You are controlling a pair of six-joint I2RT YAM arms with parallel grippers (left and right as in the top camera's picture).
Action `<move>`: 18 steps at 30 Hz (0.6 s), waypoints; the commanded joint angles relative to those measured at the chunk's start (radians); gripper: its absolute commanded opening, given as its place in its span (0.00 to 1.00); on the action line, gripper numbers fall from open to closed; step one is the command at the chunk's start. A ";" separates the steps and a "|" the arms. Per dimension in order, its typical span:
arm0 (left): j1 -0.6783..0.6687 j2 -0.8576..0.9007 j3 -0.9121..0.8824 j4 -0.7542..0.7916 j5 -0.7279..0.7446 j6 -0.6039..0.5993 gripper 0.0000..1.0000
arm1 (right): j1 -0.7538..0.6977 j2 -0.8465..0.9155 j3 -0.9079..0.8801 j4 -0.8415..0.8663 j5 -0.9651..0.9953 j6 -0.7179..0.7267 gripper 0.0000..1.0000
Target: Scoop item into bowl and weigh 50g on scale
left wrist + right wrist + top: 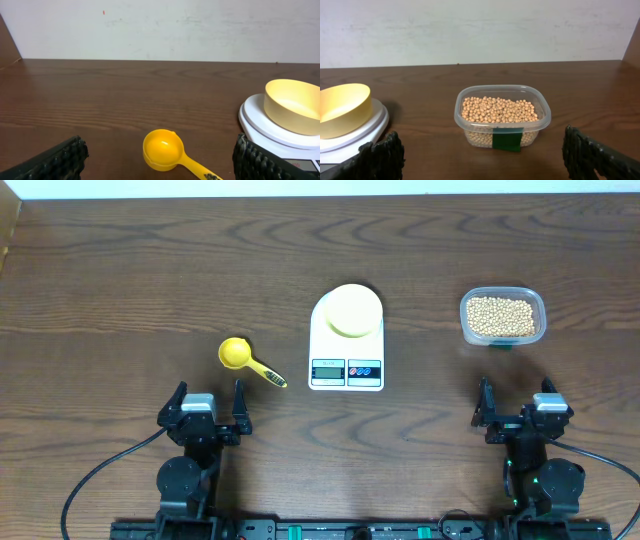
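Beans sit in a clear tub at the far right of the bench, heaped to about half its height. There's a green label on the tub's near wall. The tub is straight ahead of the right pincer and well apart from the scale.

The scale is mid-bench, display and two buttons facing the arms. The pale-yellow bowl is upright on its platform and looks empty from both wrist views.

The yellow scoop lies just left of the scale and ahead of the left pincer. Its cup is up, with the handle angled toward the scale's near-left corner, not touching it.

Both pincers are released, jaws spread wide, holding nothing and parked at the near edge. Black cables trail off the wrists.

The bench is dark wood-grain laminate, with a plain off-white wall behind it.
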 commanded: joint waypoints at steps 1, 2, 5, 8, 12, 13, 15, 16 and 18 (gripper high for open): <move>0.000 -0.009 -0.021 -0.032 -0.016 -0.005 0.95 | -0.005 -0.006 -0.004 -0.001 -0.002 0.004 0.99; 0.000 -0.009 -0.021 -0.032 -0.016 -0.005 0.95 | -0.005 -0.006 -0.004 -0.001 -0.002 0.003 0.99; 0.000 -0.009 -0.021 -0.032 -0.016 -0.005 0.95 | -0.005 -0.006 -0.004 -0.001 -0.002 0.004 0.99; 0.000 -0.009 -0.019 -0.033 -0.016 -0.006 0.95 | -0.005 -0.006 -0.004 -0.001 -0.002 0.004 0.99; 0.000 -0.009 -0.006 -0.034 -0.014 -0.040 0.95 | -0.005 -0.006 -0.004 -0.001 -0.002 0.004 0.99; 0.000 -0.009 -0.002 -0.034 -0.011 -0.052 0.95 | -0.005 -0.006 -0.004 -0.001 -0.002 0.004 0.99; 0.000 -0.009 0.006 -0.034 -0.008 -0.071 0.95 | -0.005 -0.006 -0.004 -0.001 -0.002 0.004 0.99; 0.000 -0.009 0.010 -0.034 -0.007 -0.077 0.95 | -0.005 -0.006 -0.004 -0.001 -0.002 0.004 0.99; 0.000 -0.009 0.013 -0.034 -0.005 -0.088 0.95 | -0.005 -0.006 -0.004 -0.001 -0.002 0.003 0.99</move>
